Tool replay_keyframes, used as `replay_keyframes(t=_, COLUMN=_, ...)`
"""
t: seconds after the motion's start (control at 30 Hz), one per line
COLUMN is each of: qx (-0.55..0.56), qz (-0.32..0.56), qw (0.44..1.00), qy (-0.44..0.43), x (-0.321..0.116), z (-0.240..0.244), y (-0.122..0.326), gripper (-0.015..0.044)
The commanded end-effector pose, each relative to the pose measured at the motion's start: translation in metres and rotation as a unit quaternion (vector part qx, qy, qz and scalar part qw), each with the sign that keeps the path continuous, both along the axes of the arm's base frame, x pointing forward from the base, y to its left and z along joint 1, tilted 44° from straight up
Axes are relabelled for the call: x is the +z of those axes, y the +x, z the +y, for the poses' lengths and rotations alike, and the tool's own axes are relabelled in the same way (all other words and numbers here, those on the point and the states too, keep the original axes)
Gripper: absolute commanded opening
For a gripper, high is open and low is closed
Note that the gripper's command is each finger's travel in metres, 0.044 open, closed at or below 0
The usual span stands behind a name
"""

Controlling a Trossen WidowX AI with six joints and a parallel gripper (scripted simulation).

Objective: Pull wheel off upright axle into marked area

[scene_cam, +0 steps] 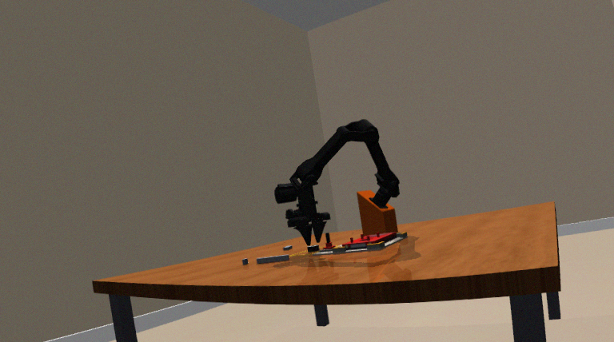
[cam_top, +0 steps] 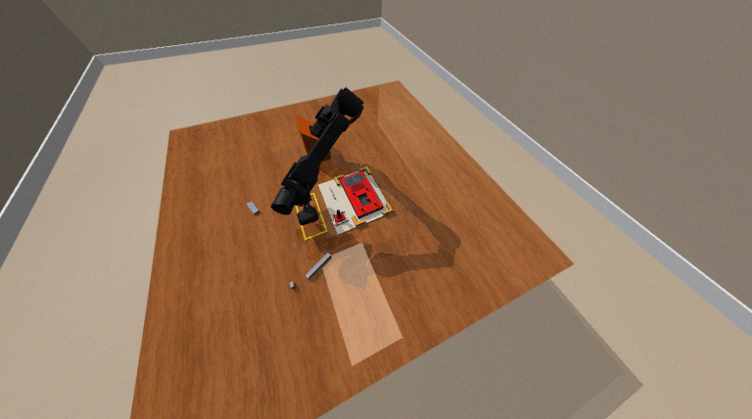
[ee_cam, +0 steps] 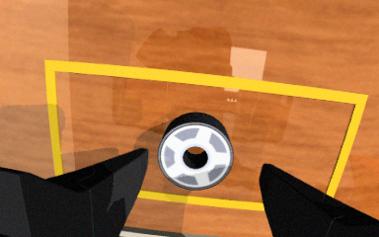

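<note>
1. My hand (ee_cam: 197, 197) is released: both fingers stand apart from the wheel (ee_cam: 195, 154), gaps showing on each side.
2. The wheel lies flat on the wooden tabletop (ee_cam: 306, 54), inside the yellow outline (ee_cam: 197, 79) (near its front edge), off the axle (cam_top: 339, 217).
3. Left, I judge: lift clear.
4. The wheel is a black rubbery ring around a pale spoked hub with a round hole.

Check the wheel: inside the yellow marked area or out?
Inside. In the wrist view the wheel lies flat within the yellow outline, its hub facing up, with gaps between it and both fingers of the open tool.
</note>
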State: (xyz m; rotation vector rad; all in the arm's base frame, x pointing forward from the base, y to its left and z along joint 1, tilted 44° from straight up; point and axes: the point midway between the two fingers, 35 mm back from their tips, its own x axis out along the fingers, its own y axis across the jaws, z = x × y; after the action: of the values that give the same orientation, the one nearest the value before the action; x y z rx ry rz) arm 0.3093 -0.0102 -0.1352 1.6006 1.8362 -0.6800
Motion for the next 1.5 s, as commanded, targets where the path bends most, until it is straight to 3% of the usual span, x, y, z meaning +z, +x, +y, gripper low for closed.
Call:
replay_keyframes(t=0.0, qx=-0.001, qz=-0.008, qw=1.0, qy=-0.004, x=0.027, z=-0.026, y=0.007, gripper=0.03)
replay_keyframes(t=0.17, qx=-0.001, qz=-0.007, qw=1.0, qy=-0.003, x=0.032, z=-0.031, y=0.007, gripper=0.03)
replay_keyframes(t=0.37, qx=0.003, qz=-0.016, qw=1.0, qy=-0.008, x=0.05, z=-0.041, y=-0.023, gripper=0.044)
replay_keyframes(t=0.6, qx=-0.001, qz=-0.005, qw=1.0, qy=-0.005, x=0.086, z=-0.049, y=-0.073, gripper=0.044)
replay_keyframes(t=1.47, qx=-0.001, qz=-0.004, qw=1.0, qy=-0.004, x=0.087, z=-0.049, y=-0.074, gripper=0.044)
